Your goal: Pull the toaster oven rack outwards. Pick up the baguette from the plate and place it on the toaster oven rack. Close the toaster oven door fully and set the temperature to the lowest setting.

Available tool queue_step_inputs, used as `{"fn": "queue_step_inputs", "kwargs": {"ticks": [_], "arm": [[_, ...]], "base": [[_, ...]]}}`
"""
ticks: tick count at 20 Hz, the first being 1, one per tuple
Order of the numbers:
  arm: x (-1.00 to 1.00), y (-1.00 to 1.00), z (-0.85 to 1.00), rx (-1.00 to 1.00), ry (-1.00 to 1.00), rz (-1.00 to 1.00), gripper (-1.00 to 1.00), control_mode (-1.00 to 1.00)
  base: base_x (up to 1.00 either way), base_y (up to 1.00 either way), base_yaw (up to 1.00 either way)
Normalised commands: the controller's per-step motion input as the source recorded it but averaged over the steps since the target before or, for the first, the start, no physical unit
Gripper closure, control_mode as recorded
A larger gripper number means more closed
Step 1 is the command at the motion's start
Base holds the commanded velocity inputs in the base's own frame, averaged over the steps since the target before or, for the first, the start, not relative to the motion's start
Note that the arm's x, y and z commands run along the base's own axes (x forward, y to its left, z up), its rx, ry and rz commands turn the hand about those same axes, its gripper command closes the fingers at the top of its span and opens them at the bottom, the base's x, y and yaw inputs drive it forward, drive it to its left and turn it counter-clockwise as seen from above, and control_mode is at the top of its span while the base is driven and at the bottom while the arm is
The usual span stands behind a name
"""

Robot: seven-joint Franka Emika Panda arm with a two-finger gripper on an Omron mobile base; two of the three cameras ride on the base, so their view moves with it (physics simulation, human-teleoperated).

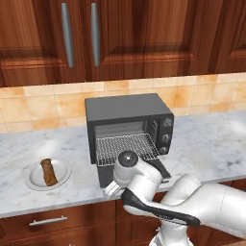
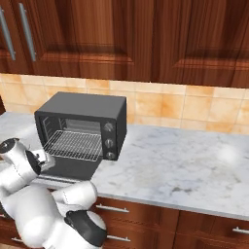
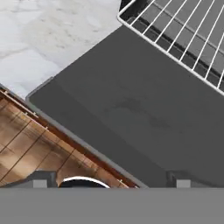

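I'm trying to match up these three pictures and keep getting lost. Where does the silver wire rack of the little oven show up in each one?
Left base view: the toaster oven rack sits mid-picture, in the open oven mouth above the dropped door.
Right base view: rack left of centre, inside the toaster oven.
Hand view: rack fills the top right corner.
Shared landmark: the toaster oven door, lying open and flat right below the rack's front edge.

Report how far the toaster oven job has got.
Done: the toaster oven door lies dropped open and the toaster oven rack juts out of the cavity. In hand: nothing; the gripper hangs over the door, holding nothing visible. Left: the baguette sits on the plate; the door needs closing and the temperature setting.
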Motion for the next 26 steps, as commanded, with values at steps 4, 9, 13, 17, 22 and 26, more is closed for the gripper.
{"fn": "queue_step_inputs", "kwargs": {"ticks": [4, 9, 13, 17, 22, 26], "arm": [[-1.00, 0.03, -0.37, -0.12, 0.36, 0.03, -1.00, -1.00], [-1.00, 0.25, 0.62, -0.01, -0.09, 0.00, -1.00, -1.00], [-0.51, 0.28, 1.00, 0.07, -0.11, 0.00, -1.00, -1.00], [0.12, 0.07, 1.00, 0.13, -0.04, 0.00, -1.00, -1.00], [0.51, 0.00, 0.86, 0.32, 0.06, 0.00, -1.00, -1.00], [0.42, 0.04, 0.40, 0.30, 0.20, 0.00, -1.00, -1.00]], "base": [[0.00, 0.00, 0.00], [0.00, 0.00, 0.00], [0.00, 0.00, 0.00], [0.00, 0.00, 0.00], [0.00, 0.00, 0.00], [0.00, 0.00, 0.00]]}}
